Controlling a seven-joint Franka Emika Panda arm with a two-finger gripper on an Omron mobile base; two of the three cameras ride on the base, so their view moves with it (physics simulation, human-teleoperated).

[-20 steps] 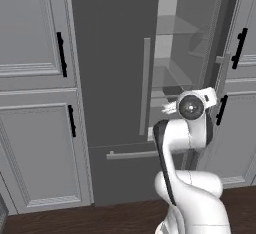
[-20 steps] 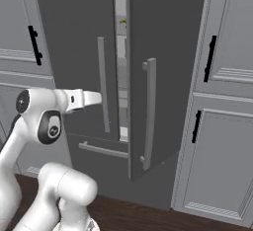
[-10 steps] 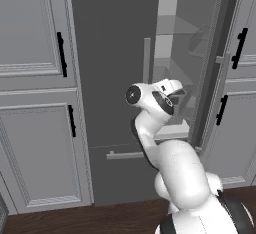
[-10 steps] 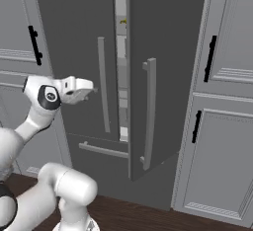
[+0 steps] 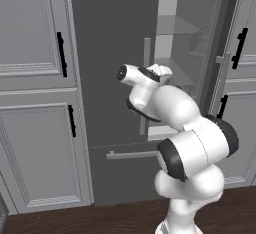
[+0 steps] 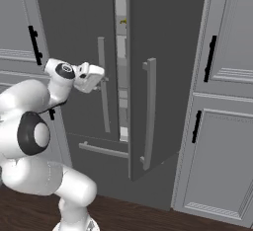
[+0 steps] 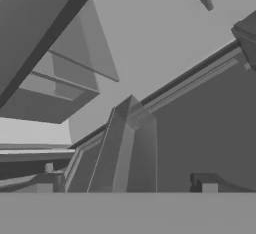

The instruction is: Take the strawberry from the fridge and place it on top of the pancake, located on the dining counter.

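Fridge [image 6: 163, 67] stands straight ahead of the fingers [image 6: 99, 74], which are spread wide with nothing between them, raised at mid-height before the dark doors. Beyond them one door stands ajar, its long grey bar handle [image 6: 149, 111] just off to one side, glass shelves [image 5: 185, 25] visible inside. Light grey cabinets [image 5: 35, 103] with black handles flank both sides.

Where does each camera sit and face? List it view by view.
Left base view: behind the arm's left, facing the fridge, its right door ajar on glass shelves; the white arm rises lower right.
Right base view: behind the arm's right, same fridge; arm lower left, gripper near the left door's handle.
Hand view: on the hand, tilted, close to grey fridge panels; open fingertips at the bottom.
Both base views share fridge and arm.
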